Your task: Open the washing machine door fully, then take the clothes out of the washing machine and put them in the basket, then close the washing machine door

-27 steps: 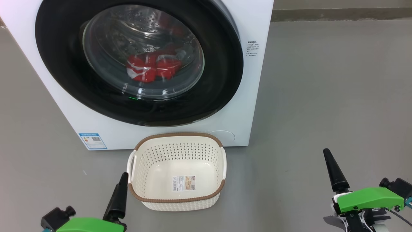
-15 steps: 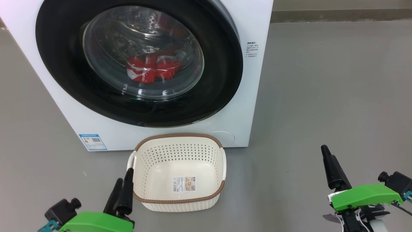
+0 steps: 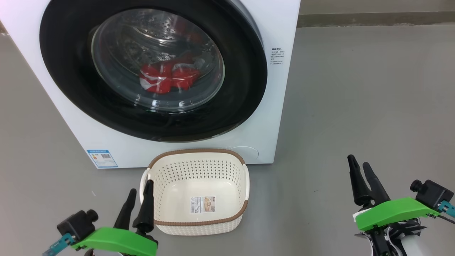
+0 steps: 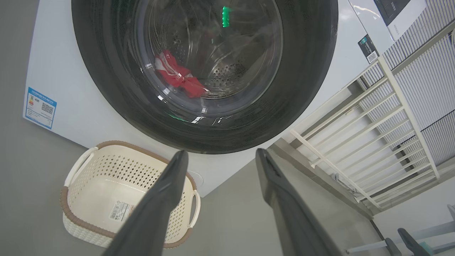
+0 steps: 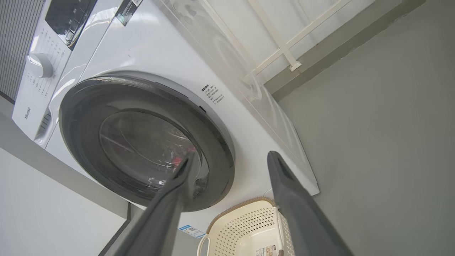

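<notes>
The white washing machine (image 3: 270, 117) fills the upper left of the head view. Its round black door (image 3: 241, 71) lies shut against the front. Red and white clothes (image 3: 167, 78) show through the glass, low in the drum. The cream basket (image 3: 199, 222) stands empty on the floor just before the machine. My left gripper (image 3: 141, 186) is open, its fingers beside the basket's left handle. My right gripper (image 3: 358, 160) is open over bare floor, well right of the basket. In the left wrist view the open gripper (image 4: 221, 153) points at the door's lower edge (image 4: 106, 71), with the clothes (image 4: 177, 76) above. In the right wrist view the open gripper (image 5: 231, 156) faces the door (image 5: 81, 117) and the basket (image 5: 245, 220).
Grey floor (image 3: 355, 99) spreads to the right of the machine. A white railing (image 4: 355, 135) stands along the wall beside it. A blue label (image 3: 101, 158) sits on the machine's lower left corner. The control panel with a knob (image 5: 41, 65) is above the door.
Both grippers have risen further into the head view, each now showing two fingers. The left one has come closer to the basket's left handle. The camera has tipped slightly.
</notes>
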Tool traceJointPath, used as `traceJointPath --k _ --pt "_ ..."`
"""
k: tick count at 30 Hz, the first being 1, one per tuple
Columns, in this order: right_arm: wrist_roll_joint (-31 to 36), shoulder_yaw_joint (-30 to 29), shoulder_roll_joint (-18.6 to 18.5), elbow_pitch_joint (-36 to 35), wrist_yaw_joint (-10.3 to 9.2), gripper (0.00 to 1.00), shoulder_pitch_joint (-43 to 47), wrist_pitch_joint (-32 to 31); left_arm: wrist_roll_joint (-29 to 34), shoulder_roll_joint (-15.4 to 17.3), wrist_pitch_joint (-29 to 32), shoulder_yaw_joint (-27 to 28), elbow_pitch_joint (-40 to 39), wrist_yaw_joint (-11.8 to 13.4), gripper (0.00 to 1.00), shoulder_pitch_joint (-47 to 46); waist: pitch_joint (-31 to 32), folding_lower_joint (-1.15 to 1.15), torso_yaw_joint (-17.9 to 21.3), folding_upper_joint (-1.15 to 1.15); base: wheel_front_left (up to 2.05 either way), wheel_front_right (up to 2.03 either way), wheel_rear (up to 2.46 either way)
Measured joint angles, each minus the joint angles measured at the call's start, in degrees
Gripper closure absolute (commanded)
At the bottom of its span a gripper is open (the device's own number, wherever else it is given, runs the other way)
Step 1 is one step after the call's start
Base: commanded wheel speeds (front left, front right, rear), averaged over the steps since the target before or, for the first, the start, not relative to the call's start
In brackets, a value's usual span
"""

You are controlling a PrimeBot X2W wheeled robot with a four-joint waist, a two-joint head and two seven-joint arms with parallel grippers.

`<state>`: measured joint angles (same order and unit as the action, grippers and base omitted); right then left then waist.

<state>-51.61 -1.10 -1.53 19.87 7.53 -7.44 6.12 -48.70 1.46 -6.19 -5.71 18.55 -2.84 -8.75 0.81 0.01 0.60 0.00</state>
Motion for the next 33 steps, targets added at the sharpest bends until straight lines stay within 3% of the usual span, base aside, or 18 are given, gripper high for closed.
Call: traceJointPath --k 33 --pt "27.86 0.12 -0.54 -1.02 0.00 0.00 -3.24 5.59 25.42 0.29 -5.58 -3.54 0.51 3.94 0.00 -3.31 0.30 0.00 0.58 0.00 0.00 0.00 0.00"
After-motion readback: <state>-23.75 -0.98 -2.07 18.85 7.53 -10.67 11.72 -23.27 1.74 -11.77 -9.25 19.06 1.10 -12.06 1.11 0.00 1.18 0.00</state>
